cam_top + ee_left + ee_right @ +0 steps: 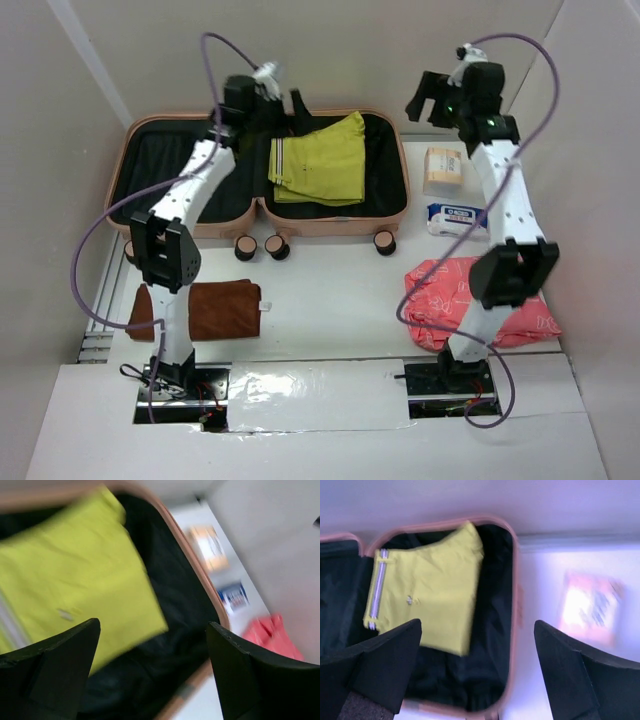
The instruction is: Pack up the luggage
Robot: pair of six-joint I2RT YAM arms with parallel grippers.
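White tabletop, white walls: the luggage (320,228) lies open along the far side, a yellow-green shirt (318,160) folded in its right half. I judge we're between loads, my left gripper (285,100) over the hinge and my right gripper (428,100) above the case's far right corner, both spread and holding nothing. Next I'd pick up the brown towel (215,308), red cloth (450,295), box (443,168) or blue packet (455,218); the cloth crowds the right arm's base.

Both arms stretch forward; left gripper (152,672) and right gripper (477,672) each have 2 fingers spread wide, apparently fully, despite blur.
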